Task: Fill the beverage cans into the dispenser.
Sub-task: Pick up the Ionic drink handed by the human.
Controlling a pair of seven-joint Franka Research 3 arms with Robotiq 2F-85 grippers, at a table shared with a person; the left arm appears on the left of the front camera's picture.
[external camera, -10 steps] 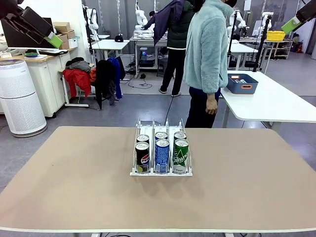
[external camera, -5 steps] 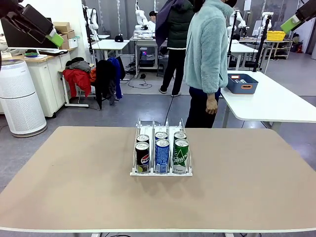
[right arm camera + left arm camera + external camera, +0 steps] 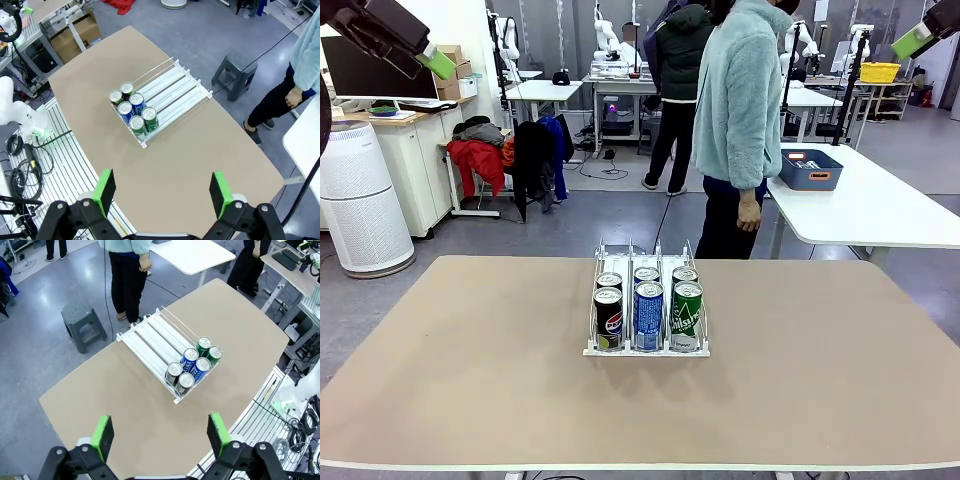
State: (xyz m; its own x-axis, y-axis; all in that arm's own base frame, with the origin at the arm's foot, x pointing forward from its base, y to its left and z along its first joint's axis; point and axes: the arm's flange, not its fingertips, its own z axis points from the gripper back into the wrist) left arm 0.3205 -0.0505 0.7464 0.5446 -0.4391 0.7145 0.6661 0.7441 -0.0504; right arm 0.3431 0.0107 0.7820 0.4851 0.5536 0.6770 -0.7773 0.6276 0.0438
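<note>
Left hand (image 3: 160, 434) wide, right hand (image 3: 162, 194) wide, both aloft | six beverage cans (image 3: 648, 313) in dispenser (image 3: 646, 351) | person (image 3: 738, 100) beyond table (image 3: 470, 350)

We've got a person (image 3: 738, 100) in pale fleece at far side, blue bin (image 3: 810, 168) on white table (image 3: 890, 215) beside them. Grey stool (image 3: 82, 325) nr our tan table (image 3: 470, 350).

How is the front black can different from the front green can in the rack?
The black can carries a round logo; the green can has white lettering. The black can stands in the left lane of the dispenser, the green can in the right. Both stand upright, silver-topped, in the front row.
</note>
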